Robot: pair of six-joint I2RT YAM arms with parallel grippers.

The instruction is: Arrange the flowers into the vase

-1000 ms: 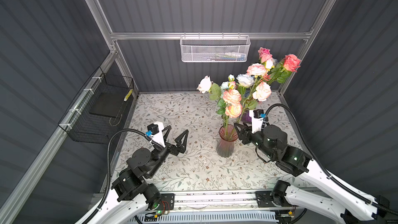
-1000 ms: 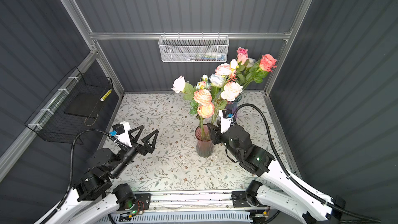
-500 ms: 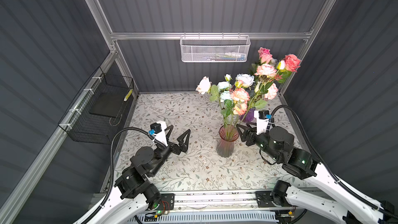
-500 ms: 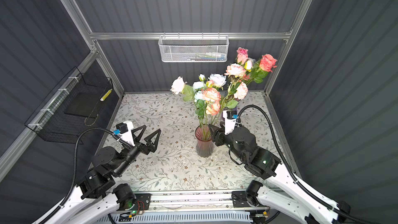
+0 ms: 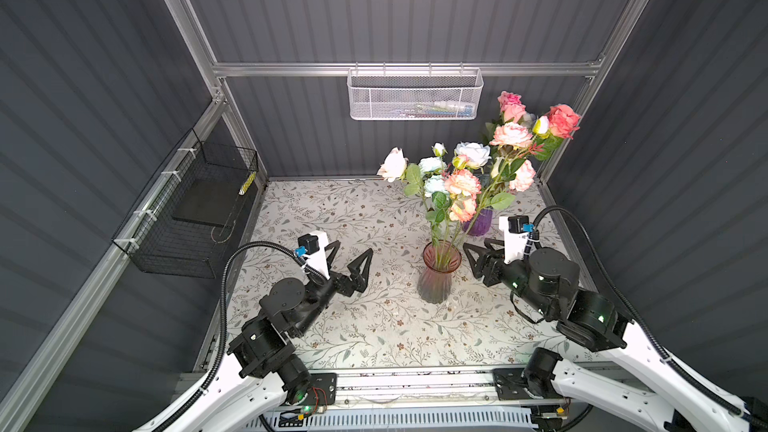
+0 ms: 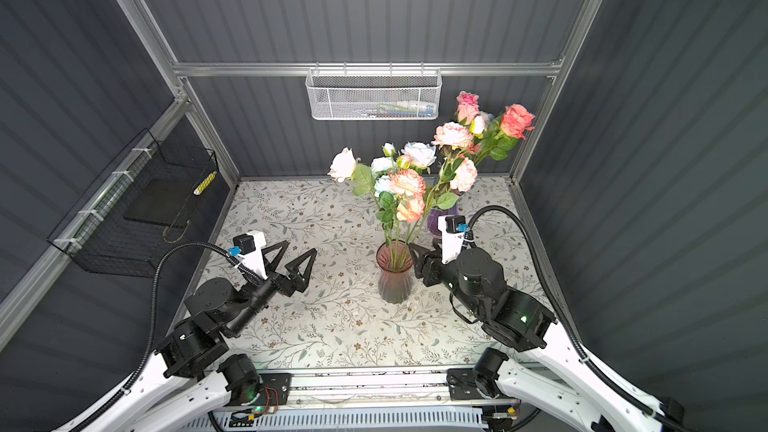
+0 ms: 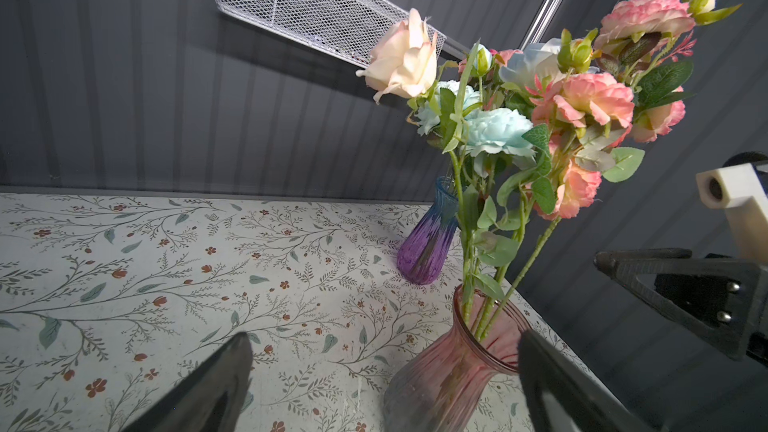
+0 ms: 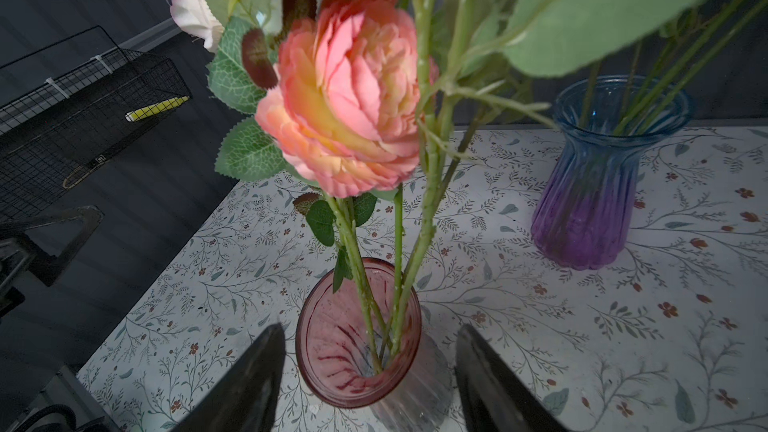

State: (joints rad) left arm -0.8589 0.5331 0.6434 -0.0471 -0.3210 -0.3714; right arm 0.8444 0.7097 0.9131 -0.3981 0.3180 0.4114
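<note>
right wrist, unlike left, shows black basket (image 8: 83, 118) beyond flowers (image 8: 345, 97)

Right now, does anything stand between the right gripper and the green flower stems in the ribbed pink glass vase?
Nothing visible. The right gripper is open, facing the pink glass vase, and the green stems rise unobstructed above its rim.

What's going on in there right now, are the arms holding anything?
Neither arm holds anything. The right gripper sits open just beside the pink vase, which has several flowers standing in it. The left gripper hangs wide open on the vase's other side, well apart from it. The other blooms stand in the purple vase behind. Every flower in view is in one of the two vases.
</note>
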